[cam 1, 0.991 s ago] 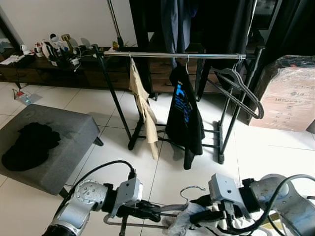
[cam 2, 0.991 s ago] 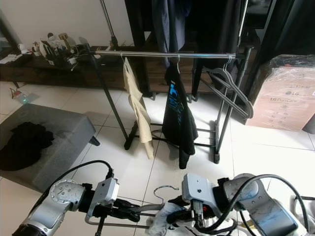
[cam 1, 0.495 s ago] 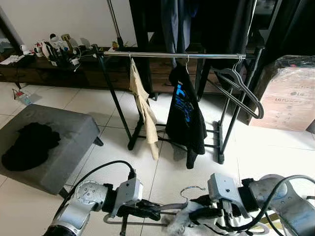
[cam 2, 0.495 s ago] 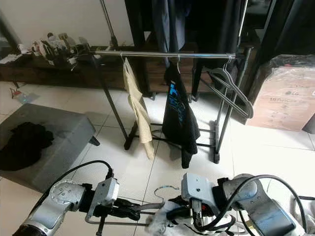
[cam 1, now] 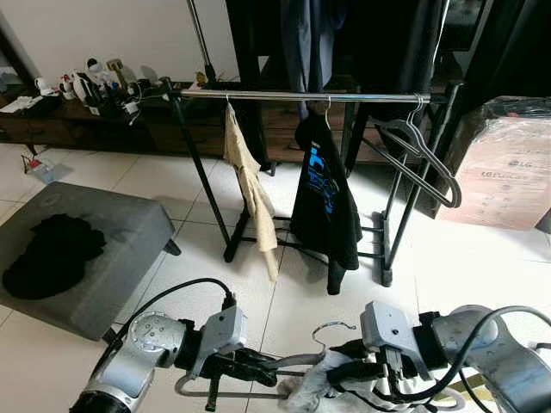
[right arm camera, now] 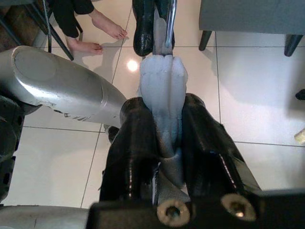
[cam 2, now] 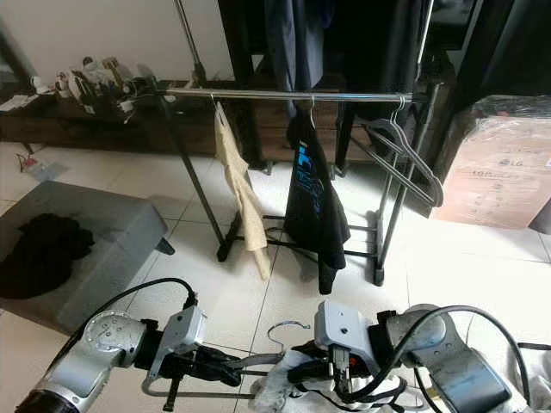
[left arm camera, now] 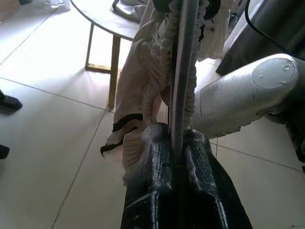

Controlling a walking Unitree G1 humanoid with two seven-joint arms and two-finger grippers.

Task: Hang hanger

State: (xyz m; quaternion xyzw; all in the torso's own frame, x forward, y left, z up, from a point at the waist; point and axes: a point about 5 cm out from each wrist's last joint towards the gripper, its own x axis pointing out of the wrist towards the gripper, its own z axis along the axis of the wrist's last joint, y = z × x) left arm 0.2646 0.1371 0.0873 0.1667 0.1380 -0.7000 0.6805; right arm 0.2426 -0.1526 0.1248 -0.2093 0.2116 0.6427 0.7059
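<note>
Your left gripper (cam 1: 258, 372) is clamped on one arm of a silver hanger (cam 1: 297, 360) held low over the tiled floor, and your right gripper (cam 1: 340, 374) is pinched on the white garment (cam 1: 317, 387) draped over it. You appear to be at the dressing step, hanger only partly in the garment. Next, get the hanger's bare arm into the garment, then raise its hook (cam 1: 331, 327) to the clothes rail (cam 1: 301, 97), likely the gap between the black shirt (cam 1: 325, 198) and the empty hangers (cam 1: 419, 155).

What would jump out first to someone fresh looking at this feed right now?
Low in front, the left gripper and right gripper both clamp a grey metal hanger draped with a white garment. Beyond stands the chrome clothes rail with a beige garment, a black blue-printed shirt and empty grey hangers.
</note>
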